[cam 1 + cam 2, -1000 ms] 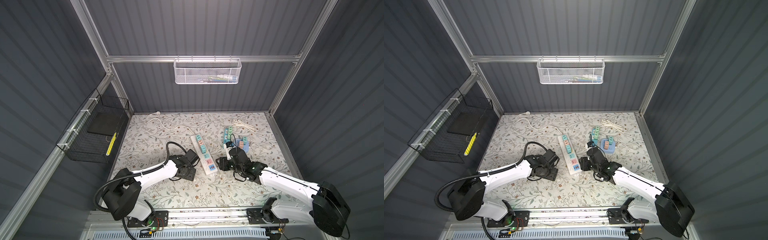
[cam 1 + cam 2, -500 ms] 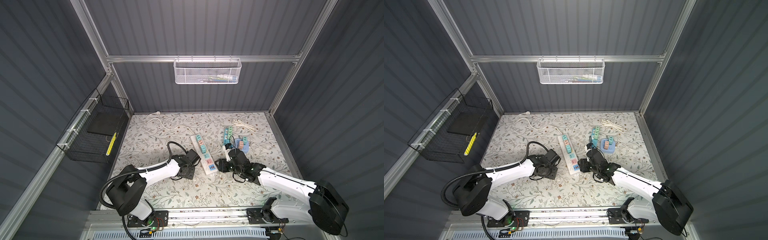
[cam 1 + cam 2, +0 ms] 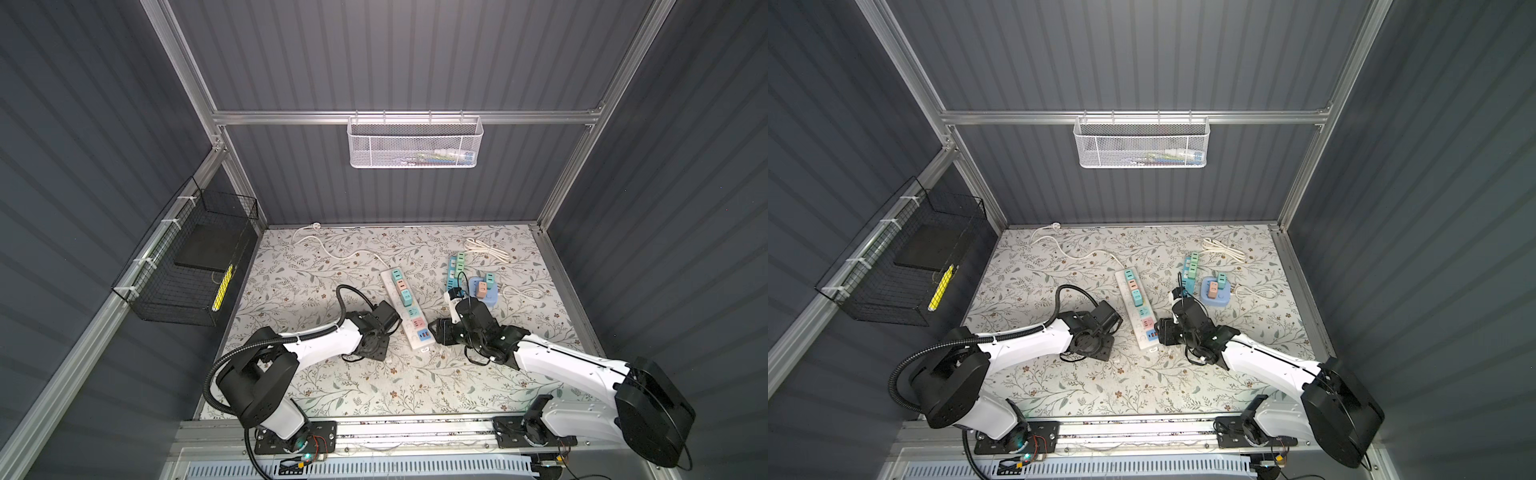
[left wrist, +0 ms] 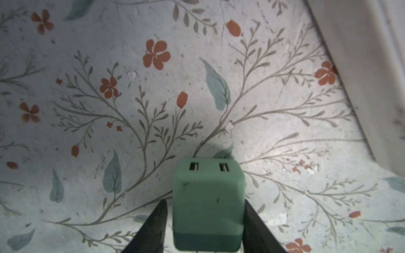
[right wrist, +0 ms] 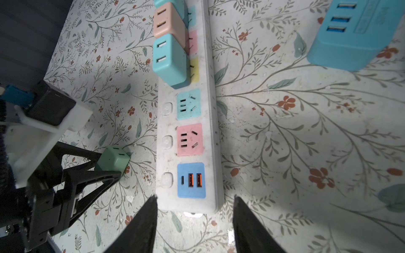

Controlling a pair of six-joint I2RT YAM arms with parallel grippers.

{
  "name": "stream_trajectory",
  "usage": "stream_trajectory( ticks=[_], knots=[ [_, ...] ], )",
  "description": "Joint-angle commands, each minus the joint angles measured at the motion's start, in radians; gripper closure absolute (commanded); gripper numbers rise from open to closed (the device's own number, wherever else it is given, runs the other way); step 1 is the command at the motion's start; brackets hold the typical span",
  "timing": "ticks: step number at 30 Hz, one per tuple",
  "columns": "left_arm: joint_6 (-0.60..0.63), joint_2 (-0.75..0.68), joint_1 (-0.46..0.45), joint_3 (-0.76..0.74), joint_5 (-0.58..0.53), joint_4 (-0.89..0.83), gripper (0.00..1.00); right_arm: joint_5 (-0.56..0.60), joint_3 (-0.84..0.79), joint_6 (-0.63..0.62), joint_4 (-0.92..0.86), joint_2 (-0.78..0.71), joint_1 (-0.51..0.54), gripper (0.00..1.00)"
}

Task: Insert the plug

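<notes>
Green plug (image 4: 208,203), blue hub (image 5: 355,39) (lettering illegible)

Lab test cell: aluminium frame (image 3: 407,117), grey ribbed walls (image 3: 395,62), floral tabletop (image 3: 332,382)

green plug (image 4: 208,203), white strip (image 5: 210,109), floral tabletop (image 4: 87,65)

On the floral counter (image 3: 332,386), a white power strip (image 3: 417,323) is laid near the middle, a green plug (image 5: 112,162) beside it, a blue strip (image 3: 455,270) and white cables (image 3: 486,249) nearer the far edge.
</notes>
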Motion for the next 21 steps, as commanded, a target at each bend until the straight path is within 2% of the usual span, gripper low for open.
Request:
stream_trajectory(
  ticks=[1, 7, 13, 18, 21],
  knots=[
    [0.013, 0.015, -0.003, -0.018, -0.021, -0.001, 0.48, -0.005, 0.001, 0.007, 0.009, 0.007, 0.002, 0.44],
    [0.03, 0.042, -0.003, -0.024, -0.017, 0.025, 0.51, -0.005, 0.004, 0.006, 0.0, 0.006, 0.0, 0.43],
    [0.062, 0.038, -0.007, -0.036, -0.005, 0.056, 0.74, -0.009, 0.01, 0.008, -0.014, -0.004, 0.0, 0.43],
    [0.122, -0.098, -0.064, -0.063, -0.021, 0.207, 0.88, -0.046, 0.034, 0.023, -0.027, -0.046, -0.001, 0.47],
    [0.184, -0.22, -0.104, -0.142, -0.036, 0.412, 0.92, -0.087, 0.047, 0.026, -0.024, -0.089, -0.001, 0.5]
  ],
)
